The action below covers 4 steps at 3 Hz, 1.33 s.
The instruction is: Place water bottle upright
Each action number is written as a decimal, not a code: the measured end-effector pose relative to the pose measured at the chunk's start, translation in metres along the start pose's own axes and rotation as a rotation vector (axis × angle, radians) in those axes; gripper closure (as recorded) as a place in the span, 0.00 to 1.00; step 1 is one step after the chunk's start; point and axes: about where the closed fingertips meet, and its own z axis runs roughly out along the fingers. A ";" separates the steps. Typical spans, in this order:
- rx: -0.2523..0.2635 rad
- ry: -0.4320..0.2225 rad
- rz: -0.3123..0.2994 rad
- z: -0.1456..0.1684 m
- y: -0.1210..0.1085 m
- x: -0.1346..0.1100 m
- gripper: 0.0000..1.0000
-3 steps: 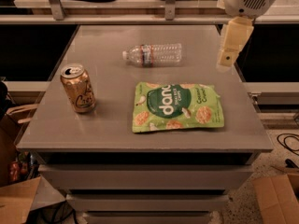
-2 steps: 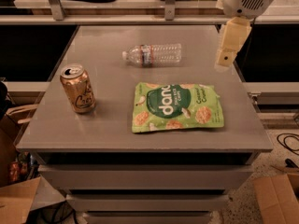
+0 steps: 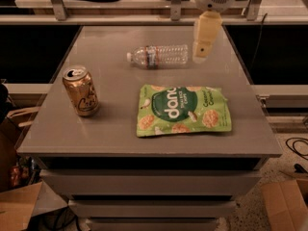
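The water bottle [image 3: 160,56] lies on its side at the far middle of the grey table [image 3: 120,109], white cap pointing left, red-and-white label band near the cap end. It is clear and ribbed. My gripper [image 3: 201,57] hangs from the arm at the top of the view, cream-coloured, pointing down just right of the bottle's base end. It is still well above the bottle and does not hold it.
A gold drink can [image 3: 81,91] stands upright at the left of the table. A green snack bag [image 3: 182,109] lies flat in front of the bottle, right of centre. Cardboard boxes [image 3: 19,208] sit on the floor at both lower corners.
My gripper has moved left, from beyond the table's right side to above and right of the bottle's base end. The bottle, can and bag have not moved.
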 end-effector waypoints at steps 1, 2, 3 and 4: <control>-0.008 -0.004 -0.069 0.022 -0.028 -0.033 0.00; -0.023 0.000 -0.122 0.041 -0.045 -0.057 0.00; -0.038 0.001 -0.160 0.060 -0.058 -0.080 0.00; -0.052 0.009 -0.163 0.087 -0.067 -0.095 0.00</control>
